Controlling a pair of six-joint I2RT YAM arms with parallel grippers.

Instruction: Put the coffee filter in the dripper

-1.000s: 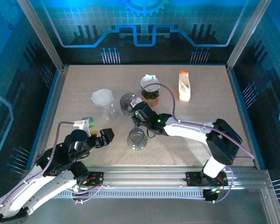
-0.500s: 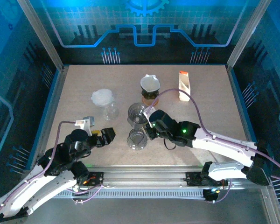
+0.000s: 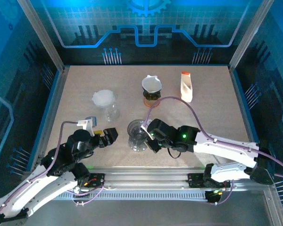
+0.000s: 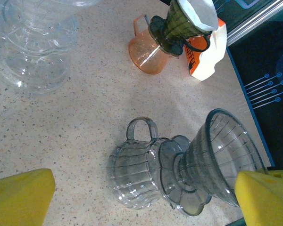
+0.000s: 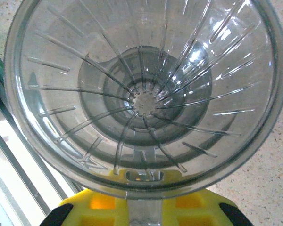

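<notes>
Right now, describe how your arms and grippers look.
The left arm and right arm have white links, black joints and loose lilac cables. A green light glows on the right one. The left gripper and right gripper are black, with yellow fingers.

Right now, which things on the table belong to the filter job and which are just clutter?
Job: clear dripper, held by the right tool; white filter; clear jug.
Lying about: orange jug with a dark dripper on it; white carton.
</notes>
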